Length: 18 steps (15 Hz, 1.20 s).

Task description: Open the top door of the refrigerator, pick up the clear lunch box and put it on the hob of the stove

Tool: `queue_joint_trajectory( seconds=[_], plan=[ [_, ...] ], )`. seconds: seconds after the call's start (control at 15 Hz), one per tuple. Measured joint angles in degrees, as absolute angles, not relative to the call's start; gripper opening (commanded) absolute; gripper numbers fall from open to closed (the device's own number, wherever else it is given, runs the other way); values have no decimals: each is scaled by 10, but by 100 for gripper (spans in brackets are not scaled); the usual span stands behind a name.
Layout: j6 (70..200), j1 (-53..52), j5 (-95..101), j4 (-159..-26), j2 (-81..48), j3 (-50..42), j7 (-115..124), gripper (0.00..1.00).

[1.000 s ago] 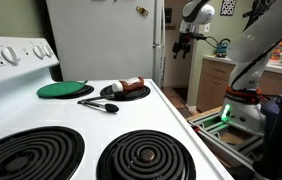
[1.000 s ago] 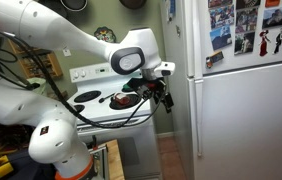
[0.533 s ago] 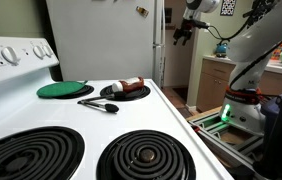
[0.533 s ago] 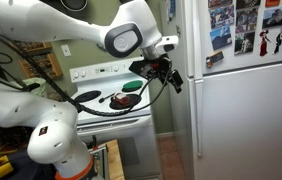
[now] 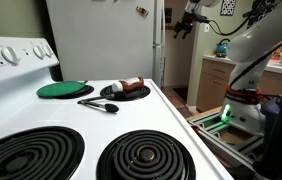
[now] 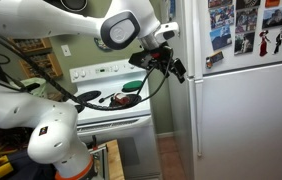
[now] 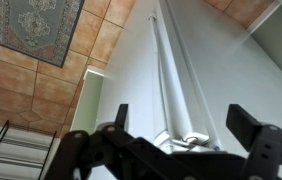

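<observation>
Door-opening step: the gripper (image 6: 177, 68), fingers spread and empty, hovers beside the shut top door of the refrigerator (image 6: 251, 65); next, hook its edge and pull.

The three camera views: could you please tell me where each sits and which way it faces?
Exterior view: low over the hob, facing the refrigerator's side; arm and gripper upper right.
Exterior view: before the refrigerator, looking past its top door to the stove; arm and gripper show.
Wrist view: faces the refrigerator's front and tiled floor; gripper's open fingers in foreground.
Both exterior views share refrigerator, stove and gripper.
</observation>
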State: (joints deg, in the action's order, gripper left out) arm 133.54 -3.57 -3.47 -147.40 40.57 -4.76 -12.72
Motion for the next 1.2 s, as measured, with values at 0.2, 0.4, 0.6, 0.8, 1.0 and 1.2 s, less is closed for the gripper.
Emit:
queue_joint_trajectory(
  seconds=[0.2, 0.4, 0.6, 0.8, 1.0, 1.2],
  plan=[
    [1337, -36, -35, -1473, 405, -47, -127, 100],
    [1358, -39, -38, -1467, 404, -44, -124, 100],
    [1384, -46, -39, -1454, 398, -36, -120, 100],
    [1421, -47, -38, -1442, 384, -25, -109, 100],
    [1471, -45, -35, -1437, 362, -15, -93, 100],
    [1504, -38, -31, -1433, 339, -7, -76, 100]
  ],
)
